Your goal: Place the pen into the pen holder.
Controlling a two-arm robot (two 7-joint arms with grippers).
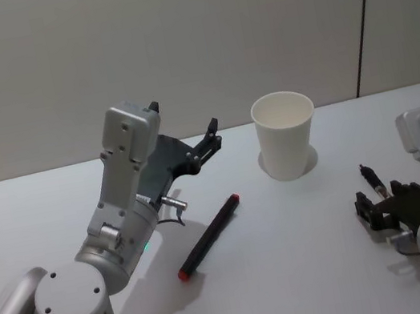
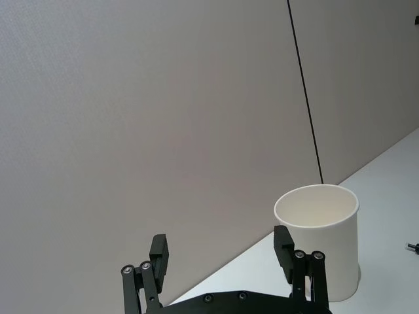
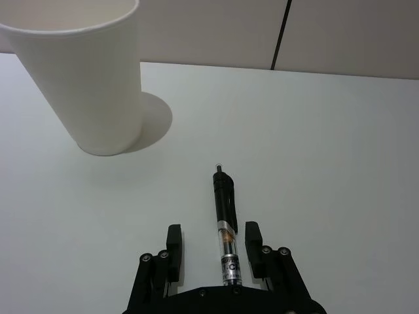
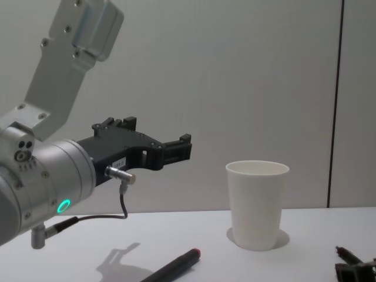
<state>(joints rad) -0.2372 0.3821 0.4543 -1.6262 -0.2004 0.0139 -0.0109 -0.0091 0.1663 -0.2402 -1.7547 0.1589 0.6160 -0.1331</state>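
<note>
The pen holder (image 1: 286,137) stands on the table (image 1: 297,280), toward the back. A marker (image 1: 209,237) lies before it and to its left. The left gripper (image 2: 221,241) hangs above the table, left of the holder. Right of the holder and nearer, a pen (image 3: 224,226) lies between the right gripper's (image 3: 213,230) spread fingers, apparently on the table.

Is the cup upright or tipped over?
Upright: the plain white paper cup stands on its narrow base on the white table, rolled rim facing up.
</note>
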